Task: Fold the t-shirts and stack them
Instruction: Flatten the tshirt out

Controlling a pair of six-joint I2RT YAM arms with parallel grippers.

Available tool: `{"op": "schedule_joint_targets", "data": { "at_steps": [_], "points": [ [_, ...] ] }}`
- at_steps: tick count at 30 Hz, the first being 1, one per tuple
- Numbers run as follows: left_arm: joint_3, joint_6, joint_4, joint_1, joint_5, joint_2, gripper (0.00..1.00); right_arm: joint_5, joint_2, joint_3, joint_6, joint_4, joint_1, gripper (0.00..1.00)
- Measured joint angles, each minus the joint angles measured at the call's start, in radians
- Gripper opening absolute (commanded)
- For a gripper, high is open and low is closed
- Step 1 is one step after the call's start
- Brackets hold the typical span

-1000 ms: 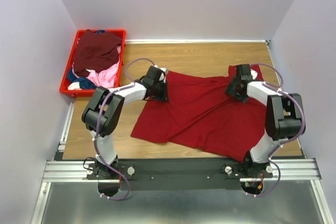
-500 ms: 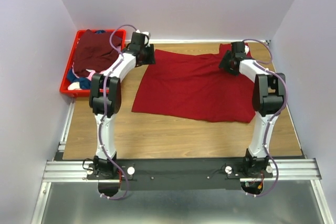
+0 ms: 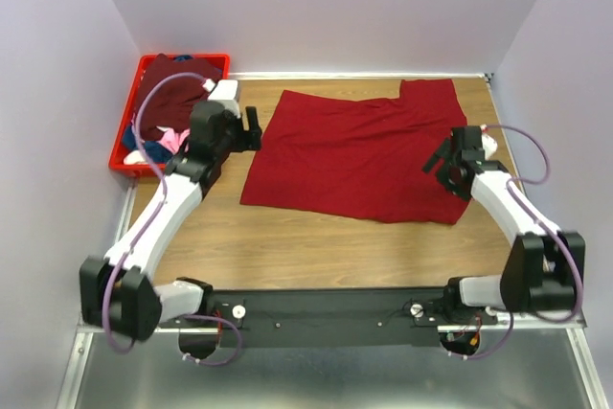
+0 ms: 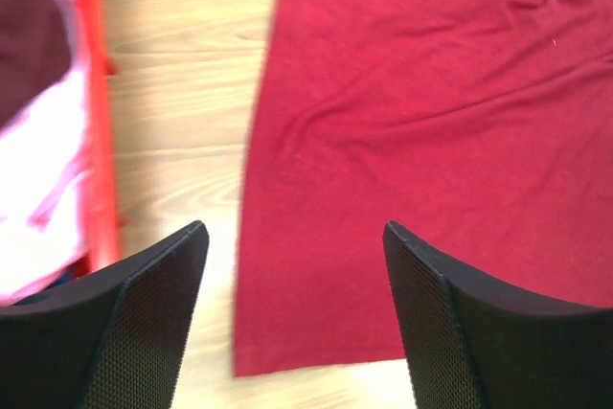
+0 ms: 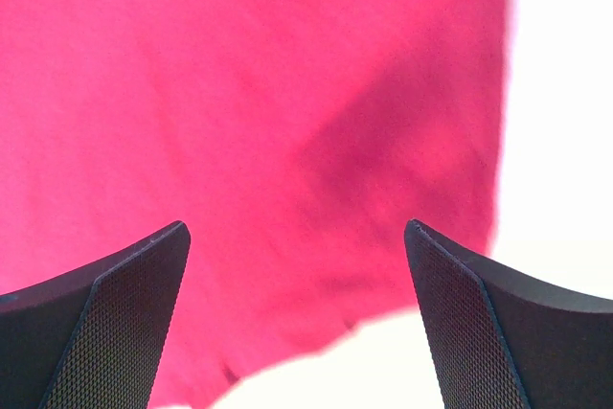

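Left claw [image 3: 251, 129] and right claw [image 3: 437, 162] withdrawn from the far edge since earlier frame; both released, empty; red t-shirt [image 3: 359, 155] flat on worktop [image 3: 316, 246]; advised: pinch matching corners, fold evenly.

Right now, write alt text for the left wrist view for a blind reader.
A bright red cloth t-shirt lies spread out on the wooden table, framed by the open left gripper. A red plastic crate holding pink cloth runs down the left edge.
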Motion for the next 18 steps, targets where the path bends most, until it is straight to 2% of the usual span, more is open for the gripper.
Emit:
{"op": "schedule_joint_targets", "data": {
  "at_steps": [2, 6, 9, 18],
  "points": [
    [-0.077, 0.013, 0.036, 0.000, -0.043, -0.120, 0.87, 0.010, -0.077, -0.049, 0.052, -0.071, -0.007, 1.00],
    [-0.154, 0.030, 0.109, 0.000, -0.086, -0.249, 0.87, 0.016, -0.232, -0.122, 0.146, -0.156, -0.017, 0.99],
    [-0.170, 0.041, 0.149, 0.000, -0.093, -0.272, 0.87, 0.014, -0.285, -0.178, 0.225, -0.197, -0.018, 0.96],
    [-0.195, 0.058, 0.162, 0.000, -0.096, -0.270, 0.85, 0.018, -0.288, -0.320, 0.385, -0.214, -0.018, 0.87]
  ]
}}
